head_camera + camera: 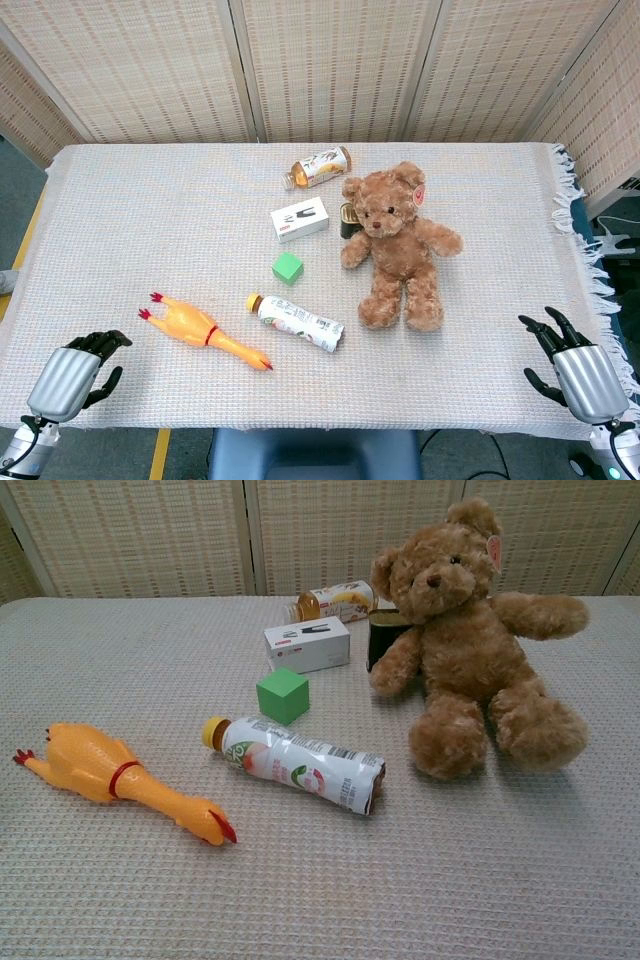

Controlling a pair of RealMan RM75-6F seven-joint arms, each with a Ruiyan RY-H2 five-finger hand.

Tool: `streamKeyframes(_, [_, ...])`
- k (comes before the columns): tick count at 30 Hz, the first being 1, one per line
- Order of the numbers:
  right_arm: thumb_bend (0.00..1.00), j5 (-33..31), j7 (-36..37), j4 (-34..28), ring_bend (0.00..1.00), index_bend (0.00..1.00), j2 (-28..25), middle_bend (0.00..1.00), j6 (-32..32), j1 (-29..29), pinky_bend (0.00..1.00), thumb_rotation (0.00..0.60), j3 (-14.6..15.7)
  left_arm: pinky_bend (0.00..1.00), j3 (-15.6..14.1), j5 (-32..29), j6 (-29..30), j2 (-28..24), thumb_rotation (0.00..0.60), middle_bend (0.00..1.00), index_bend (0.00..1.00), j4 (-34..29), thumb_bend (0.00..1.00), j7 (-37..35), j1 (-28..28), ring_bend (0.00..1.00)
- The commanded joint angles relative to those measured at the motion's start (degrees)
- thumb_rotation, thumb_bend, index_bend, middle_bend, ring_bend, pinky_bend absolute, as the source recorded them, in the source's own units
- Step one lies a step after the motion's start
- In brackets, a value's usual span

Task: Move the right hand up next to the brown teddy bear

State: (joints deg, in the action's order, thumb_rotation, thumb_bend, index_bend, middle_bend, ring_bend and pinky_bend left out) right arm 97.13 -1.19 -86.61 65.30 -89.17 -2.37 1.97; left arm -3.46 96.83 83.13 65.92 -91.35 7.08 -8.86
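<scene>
Bottle labels: print too small to read.
White box: markings illegible.
Bear's ear tag: unreadable.

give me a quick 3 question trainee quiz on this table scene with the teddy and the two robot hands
1. True or false: the right hand already touches the brown plush teddy bear.
2. Which thing lies nearest the yellow rubber chicken?
A. the white-labelled bottle with a yellow cap
B. the amber drink bottle
C. the white cardboard box
3. Fill in: the small cube in front of the white box is ____ in colour.

Key
1. False: it sits at the table's near right edge, apart from the bear, fingers spread and holding nothing.
2. A
3. green
</scene>
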Motion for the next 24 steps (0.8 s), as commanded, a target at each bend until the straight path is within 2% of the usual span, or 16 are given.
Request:
streamKeyframes(1, [0.12, -0.12, -0.20, -0.01, 0.09, 0.15, 0.11, 0.30, 0.11, -0.03, 0.49, 0.600, -0.07, 0.47, -0.08, -0.04, -0.20, -0.02, 0.600, 0.30, 0.33, -0.06, 0.44, -0.06, -0.05, 0.31])
streamKeyframes(6, [0.12, -0.75, 0.10, -0.30, 0.09, 0.16, -0.12, 0.30, 0.92, -0.39, 0.49, 0.600, -0.29, 0.47, -0.09, -0.11, -0.15, -0.12, 0.600, 0.30, 0.33, -0.18, 0.44, -0.06, 0.02, 0.31])
streamKeyframes(11, [0.12, -0.51, 2.39, 1.27, 0.09, 0.24, 1.88, 0.30, -0.59, -1.23, 0.49, 0.600, -2.02, 0.47, 0.16, 0.36, 0.40, 0.19, 0.600, 0.30, 0.33, 0.05, 0.45, -0.35, -0.07, 0.31])
streamKeyframes(18, [0.12, 0.47, 5.42, 11.66, 0.09, 0.30, 10.17, 0.25, -2.26, -5.98, 0.51, 0.600, -6.99, 0.47, 0.22, -0.21, -0.38, 0.24, 0.600, 0.31, 0.33, 1.24, 0.45, -2.49, -0.47, 0.31])
streamKeyframes(24, [0.10, -0.05, 2.69, 18.19, 0.09, 0.30, 15.36, 0.25, -1.87, -10.88, 0.48, 0.600, -11.07, 0.47, 0.20, 0.47, 0.91, 0.05, 0.600, 0.31, 0.33, 1.09, 0.44, -3.08, -0.13, 0.31])
